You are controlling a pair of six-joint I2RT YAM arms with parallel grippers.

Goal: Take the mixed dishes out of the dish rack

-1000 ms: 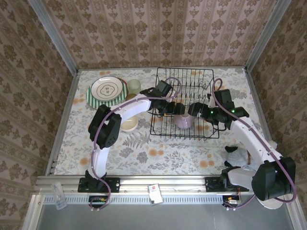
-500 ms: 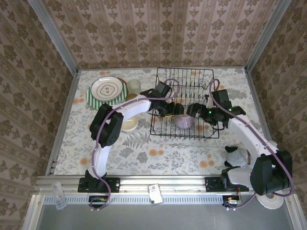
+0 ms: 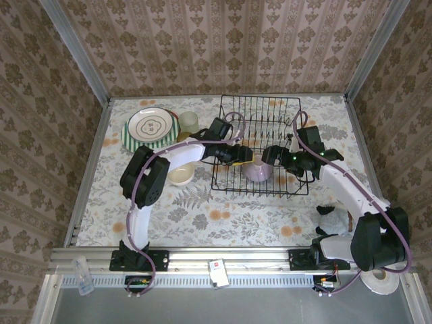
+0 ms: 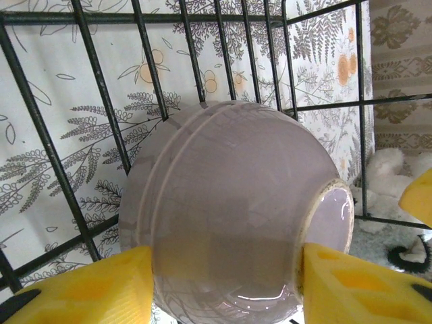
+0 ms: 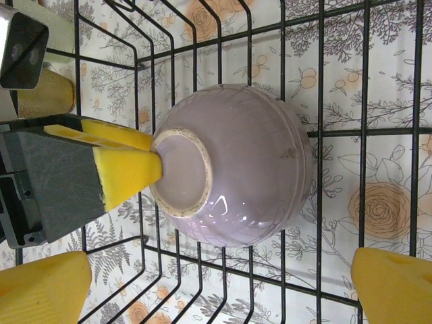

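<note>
The left arm (image 3: 177,152) reaches from its base, bends at the elbow and stretches rightward. Its left gripper (image 3: 244,158) has its yellow pads beside the lavender bowl's foot, not yet gripping it. The right arm (image 3: 351,192) angles up and leftward, and its right gripper (image 3: 270,156) has its jaws spread wide, above the bowl and touching nothing.

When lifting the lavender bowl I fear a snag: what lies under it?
Black wires of the dish rack pass beneath the lavender bowl, with the floral tablecloth showing below them. The bowl's own body hides the spot directly under it and its inside.
</note>
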